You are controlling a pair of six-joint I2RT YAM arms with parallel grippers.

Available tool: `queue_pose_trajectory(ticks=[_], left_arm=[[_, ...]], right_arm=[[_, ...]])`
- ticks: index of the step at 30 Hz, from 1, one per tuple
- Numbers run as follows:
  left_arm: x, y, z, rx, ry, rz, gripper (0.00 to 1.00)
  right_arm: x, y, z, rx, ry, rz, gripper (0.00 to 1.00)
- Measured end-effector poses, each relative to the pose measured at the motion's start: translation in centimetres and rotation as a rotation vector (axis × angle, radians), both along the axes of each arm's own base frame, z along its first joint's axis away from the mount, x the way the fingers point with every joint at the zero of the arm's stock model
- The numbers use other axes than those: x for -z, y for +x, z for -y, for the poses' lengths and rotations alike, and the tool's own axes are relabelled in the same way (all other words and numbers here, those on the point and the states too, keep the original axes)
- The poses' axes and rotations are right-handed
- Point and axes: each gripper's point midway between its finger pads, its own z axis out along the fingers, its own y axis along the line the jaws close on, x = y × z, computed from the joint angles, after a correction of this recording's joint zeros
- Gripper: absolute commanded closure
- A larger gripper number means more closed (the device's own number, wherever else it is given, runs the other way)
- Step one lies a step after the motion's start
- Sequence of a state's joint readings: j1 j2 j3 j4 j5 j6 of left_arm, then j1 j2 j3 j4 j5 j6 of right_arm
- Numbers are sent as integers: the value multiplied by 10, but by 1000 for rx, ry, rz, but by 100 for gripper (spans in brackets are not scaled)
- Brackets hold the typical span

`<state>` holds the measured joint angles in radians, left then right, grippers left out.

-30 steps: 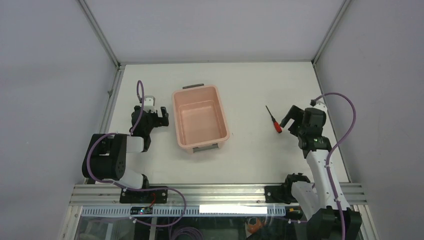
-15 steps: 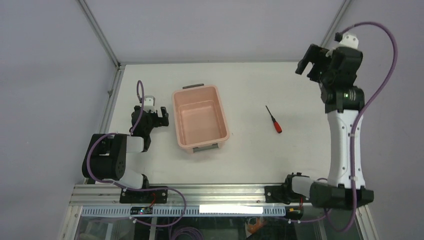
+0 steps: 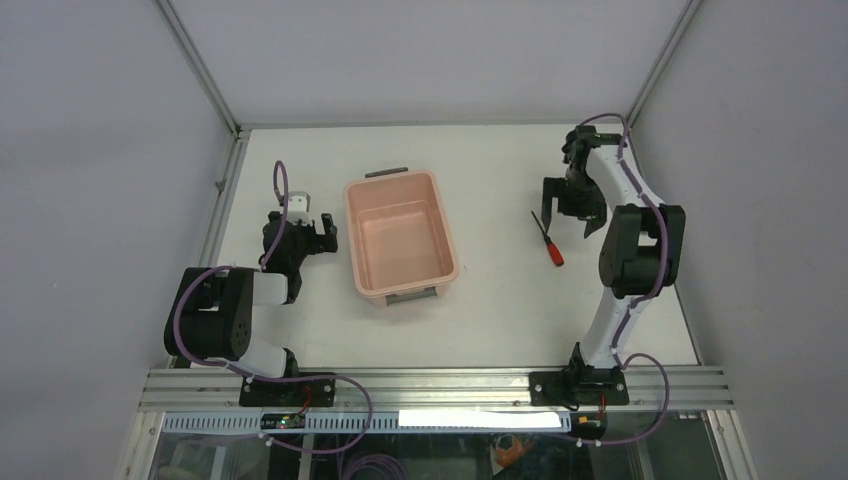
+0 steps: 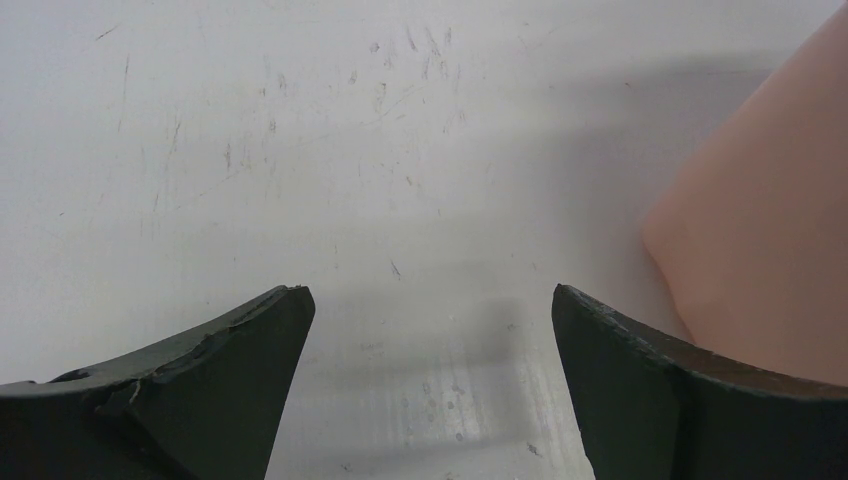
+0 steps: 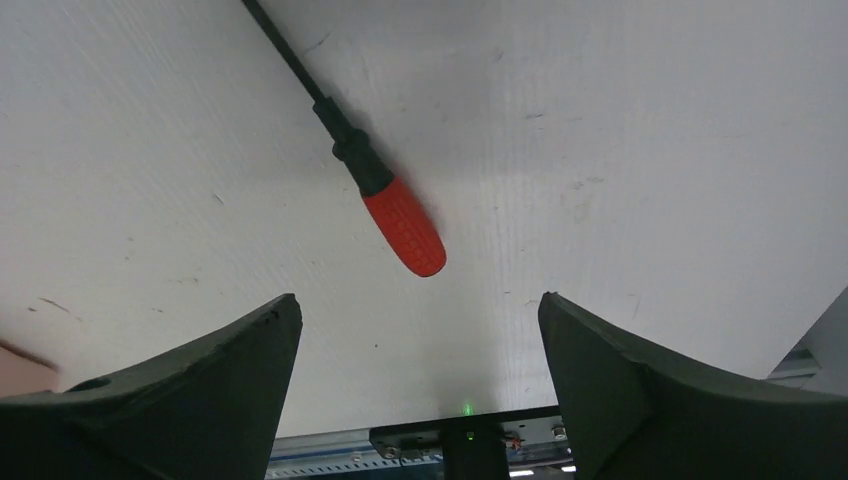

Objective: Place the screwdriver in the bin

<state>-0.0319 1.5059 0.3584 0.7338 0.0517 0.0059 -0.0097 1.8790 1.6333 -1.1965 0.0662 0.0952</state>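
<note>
Approach to the pick-up: the right gripper (image 3: 568, 208) hangs over the right half of the tabletop (image 3: 500, 320), jaws spread wide and holding nothing. The screwdriver (image 5: 352, 155) lies flat just beside it. The tool rests between the bin (image 3: 398, 248) and the tabletop's right edge, well apart from the bin. Its thin dark shaft points toward the far edge and its red handle toward the near edge. In the right wrist view the handle sits ahead of the two fingers rather than between them, so nothing is grasped and the tool is not yet bracketed. The fingers stand several centimetres above the surface.

Across the tabletop, the left gripper (image 3: 326, 233) sits low just beside the bin's left wall, also released and empty. The bin, toward the left of the tabletop's middle, has nothing in it.

The next move likely calls for shifting the right gripper until its jaws straddle the handle across its width. It would then drop close to the surface, since the tool lies low and thin, and clench. After that would come a lift and a carry leftward over the bin's rim.
</note>
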Motion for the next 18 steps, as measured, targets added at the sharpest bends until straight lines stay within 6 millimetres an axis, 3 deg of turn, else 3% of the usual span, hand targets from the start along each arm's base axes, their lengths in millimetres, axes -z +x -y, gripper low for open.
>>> queue_pose_trajectory(ticks=[3,9,12,14,16,18], left_arm=[[0,0,0,0,0,0,1],[0,0,0,0,0,0,1],[0,0,0,0,0,0,1],[0,0,0,0,0,0,1],[0,0,0,0,0,0,1],[0,0,0,0,0,0,1]], right_arm=[[29,-19,-15,-66,-10,-104,8],[64,-16,-15,-102,-48,-138,16],[86,-20,-11,-113,-68,-178,38],[88,-24,-12,-129,-58,-195,63],[89,-22,-13,-149,-60,-185,95],[90,-21,-14,-160,-71,-179,100]])
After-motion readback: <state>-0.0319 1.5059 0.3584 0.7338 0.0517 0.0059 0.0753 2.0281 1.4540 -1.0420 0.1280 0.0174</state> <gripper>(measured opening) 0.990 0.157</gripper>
